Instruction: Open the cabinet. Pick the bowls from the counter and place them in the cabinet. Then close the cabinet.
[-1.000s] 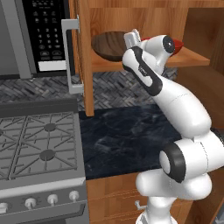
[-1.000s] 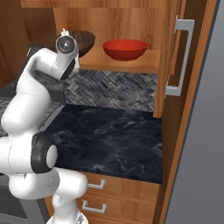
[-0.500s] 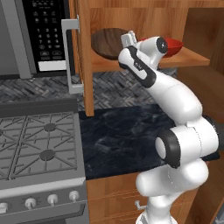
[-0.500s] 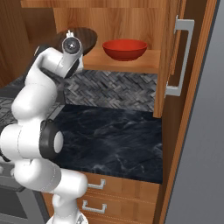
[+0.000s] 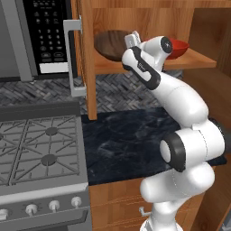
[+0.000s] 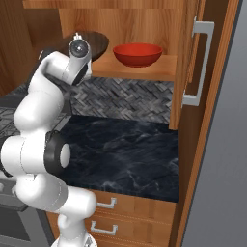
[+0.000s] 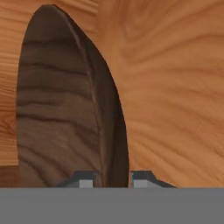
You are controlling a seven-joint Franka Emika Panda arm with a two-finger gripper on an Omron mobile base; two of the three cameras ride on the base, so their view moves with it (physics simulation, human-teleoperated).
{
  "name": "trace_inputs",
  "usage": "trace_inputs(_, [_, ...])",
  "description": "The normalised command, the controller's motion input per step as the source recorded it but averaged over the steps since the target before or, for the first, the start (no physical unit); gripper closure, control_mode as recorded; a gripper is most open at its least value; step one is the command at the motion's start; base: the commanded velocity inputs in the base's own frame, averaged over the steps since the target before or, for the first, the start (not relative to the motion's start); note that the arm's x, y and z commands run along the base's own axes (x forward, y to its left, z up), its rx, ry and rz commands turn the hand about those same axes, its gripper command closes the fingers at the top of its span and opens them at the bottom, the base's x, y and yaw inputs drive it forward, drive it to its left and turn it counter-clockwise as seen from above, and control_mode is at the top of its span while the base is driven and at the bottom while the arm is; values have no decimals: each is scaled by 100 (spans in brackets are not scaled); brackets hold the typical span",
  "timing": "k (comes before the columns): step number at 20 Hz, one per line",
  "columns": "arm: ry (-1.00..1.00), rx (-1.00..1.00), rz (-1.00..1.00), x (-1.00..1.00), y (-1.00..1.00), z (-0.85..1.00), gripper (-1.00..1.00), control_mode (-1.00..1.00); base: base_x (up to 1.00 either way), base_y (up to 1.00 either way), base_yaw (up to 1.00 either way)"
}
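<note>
The dark wooden bowl point(image 7: 65, 105), pinched at its rim by the gripper point(image 7: 113, 177), sits inside the open cabinet point(image 5: 149, 18) left of the red bowl point(image 6: 137, 54), so ease it flat onto the shelf point(image 6: 144, 72) before letting go; no writing is legible except the digits on the microwave's keypad.

- The dark wood-grain bowl point(image 7: 65, 105) stands on edge across the left and middle, its rim running from top to bottom.
- The 2 fingertips point(image 7: 85, 178) sit either side of that rim, closed on it.
- Warm-brown cabinet wood point(image 7: 175, 87) lies behind, far.
</note>
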Motion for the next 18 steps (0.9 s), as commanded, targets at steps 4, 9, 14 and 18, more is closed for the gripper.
trace_inputs(4, [0, 1, 0, 0, 0, 11, -100, -100, 0, 0, 0])
trace_inputs(9, [-5, 0, 0, -7, 0, 22, -100, -100, 0, 0, 0])
trace_inputs(14, [0, 0, 0, -8, 0, 24, -100, -100, 0, 0, 0])
trace_inputs(18, [3, 0, 0, -70, -14, 0, -100, -100, 0, 0, 0])
